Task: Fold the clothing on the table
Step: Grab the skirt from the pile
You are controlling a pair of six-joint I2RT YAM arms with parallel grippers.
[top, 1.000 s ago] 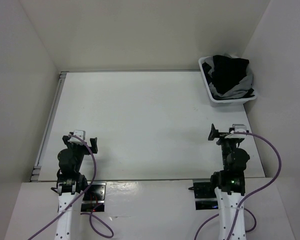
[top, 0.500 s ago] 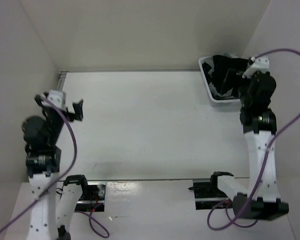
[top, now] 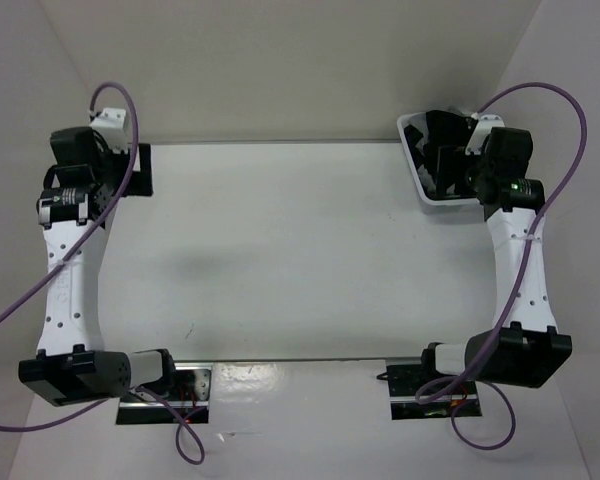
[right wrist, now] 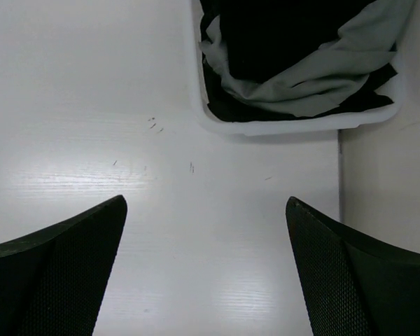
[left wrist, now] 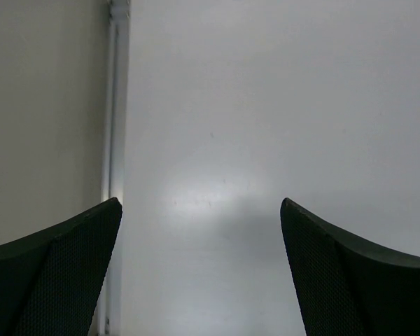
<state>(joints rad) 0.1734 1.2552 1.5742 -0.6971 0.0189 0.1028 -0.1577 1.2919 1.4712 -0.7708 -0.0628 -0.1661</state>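
Observation:
The black clothing (right wrist: 287,35) is bunched inside a white basket (right wrist: 266,127) at the table's far right corner, where it also shows from above (top: 438,140). My right gripper (right wrist: 205,199) hangs open above the white table (right wrist: 91,84) just short of the basket, with nothing between its fingers. From above, the right gripper (top: 462,172) overlaps the basket (top: 420,190). My left gripper (left wrist: 199,203) is open and empty over the table's far left corner, beside the metal rail (left wrist: 117,105); the left gripper (top: 140,170) is seen there from above too.
A grey garment (right wrist: 315,84) lies tangled with the black fabric in the basket. White walls close in the table (top: 300,250) on the left, back and right. Purple cables loop off both arms.
Both arms have risen from their folded pose near the bases and stretched out, the left to the far left corner, the right to the basket. Both grippers stayed open.

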